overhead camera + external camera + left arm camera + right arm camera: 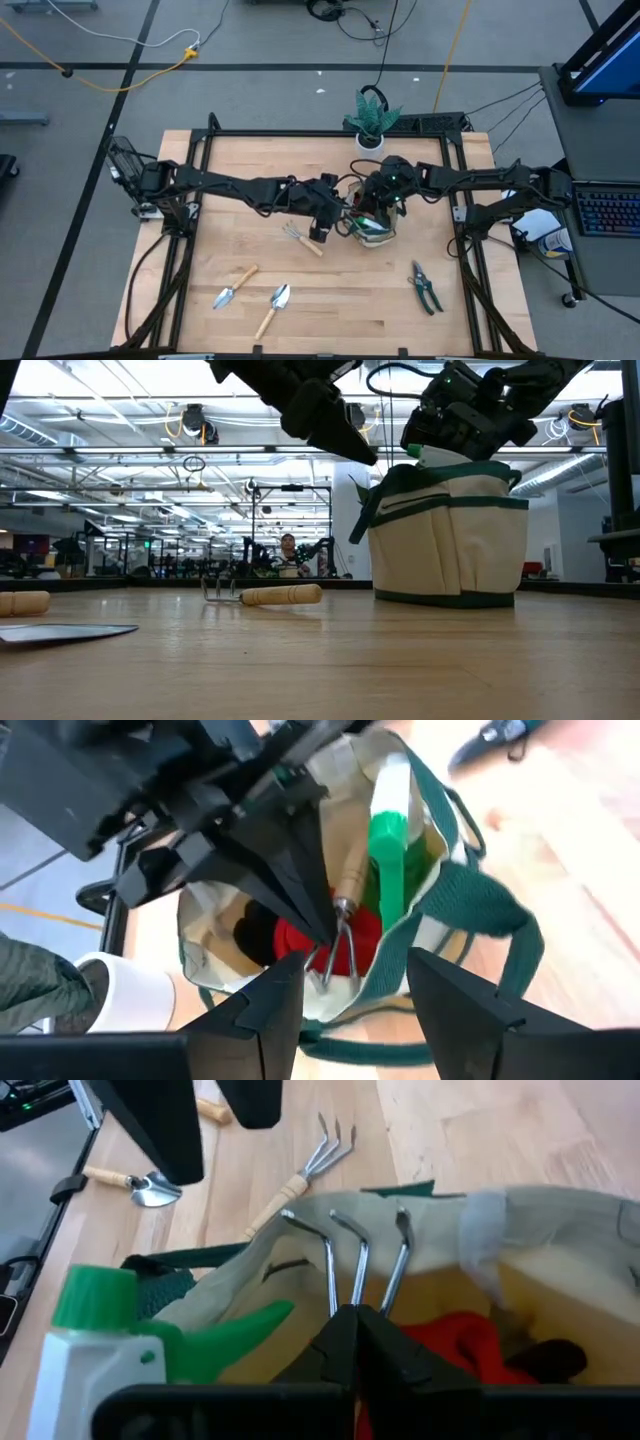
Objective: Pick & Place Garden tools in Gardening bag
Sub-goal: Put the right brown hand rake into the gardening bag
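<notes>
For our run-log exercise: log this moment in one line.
right end effector: shut on rake, in gardening bag | left end effector: open above bag

The left hand (345,1005) hangs just above the open mouth of the gardening bag (455,920), its two dark fingers (270,1010) set apart with nothing between them. The right hand (310,925) reaches down into the bag, its fingers pinched together at the metal neck of a wooden-handled rake (345,885). Inside also lie a red-and-black piece (300,940) and a white spray bottle with a green nozzle (388,840). A white pot (125,995) stands on the desk (580,850) beside the bag. Dark shears (495,735) lie well apart.
</notes>
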